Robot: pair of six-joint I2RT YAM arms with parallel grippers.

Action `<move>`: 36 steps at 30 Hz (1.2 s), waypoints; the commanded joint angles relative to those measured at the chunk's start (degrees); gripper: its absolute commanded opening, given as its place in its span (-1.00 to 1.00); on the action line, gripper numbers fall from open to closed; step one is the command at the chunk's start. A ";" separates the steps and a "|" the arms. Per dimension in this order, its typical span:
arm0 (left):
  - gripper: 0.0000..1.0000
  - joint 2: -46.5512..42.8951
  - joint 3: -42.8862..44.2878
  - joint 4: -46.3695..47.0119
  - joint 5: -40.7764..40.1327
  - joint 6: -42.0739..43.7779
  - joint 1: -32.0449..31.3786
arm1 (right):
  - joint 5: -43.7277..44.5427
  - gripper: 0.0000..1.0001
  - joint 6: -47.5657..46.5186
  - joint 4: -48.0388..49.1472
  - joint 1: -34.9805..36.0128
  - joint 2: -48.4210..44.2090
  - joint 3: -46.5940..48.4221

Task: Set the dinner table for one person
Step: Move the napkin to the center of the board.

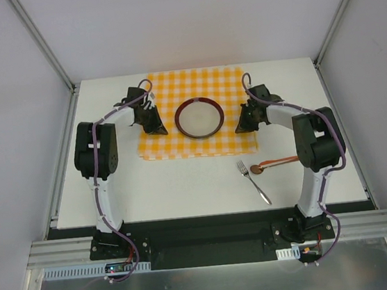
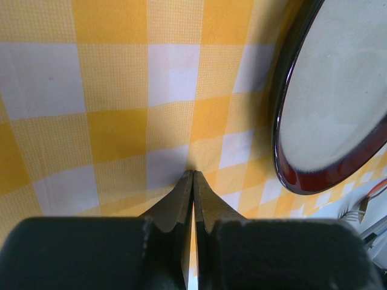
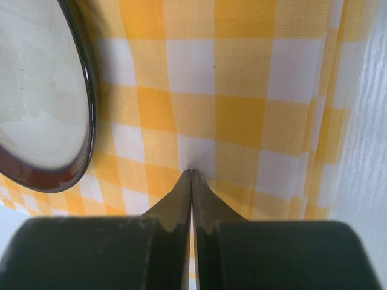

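Your large white matte dinner table [image 1: 184,188] is filling the floor of the view, carrying an orange-and-white checked cloth [image 1: 169,144] toward its far edge, with a dark-rimmed round plate [image 1: 199,117] sitting on it. Your left gripper [image 2: 192,176] and right gripper [image 3: 191,175] are pressing their jaws together on the cloth, perhaps nipping a fold.

bright, even light | soft shadows | near fingers [image 2: 192,241] blurred

one plate [image 1: 199,117], one cloth [image 1: 165,145], one fork [image 1: 254,182], one spoon [image 1: 269,165]
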 commanded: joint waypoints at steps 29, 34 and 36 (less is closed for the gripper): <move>-1.00 -15.93 -22.74 0.64 -7.15 -3.20 -7.08 | 4.01 -0.98 3.30 -1.16 4.06 -13.96 -17.74; -1.00 -17.69 -24.58 0.73 -8.11 -3.55 -7.87 | 5.24 -0.98 3.65 -1.60 4.85 -15.90 -19.41; -1.00 -17.95 -25.29 0.73 -8.20 -3.64 -8.13 | 5.50 -0.98 3.91 -1.52 5.03 -16.43 -19.85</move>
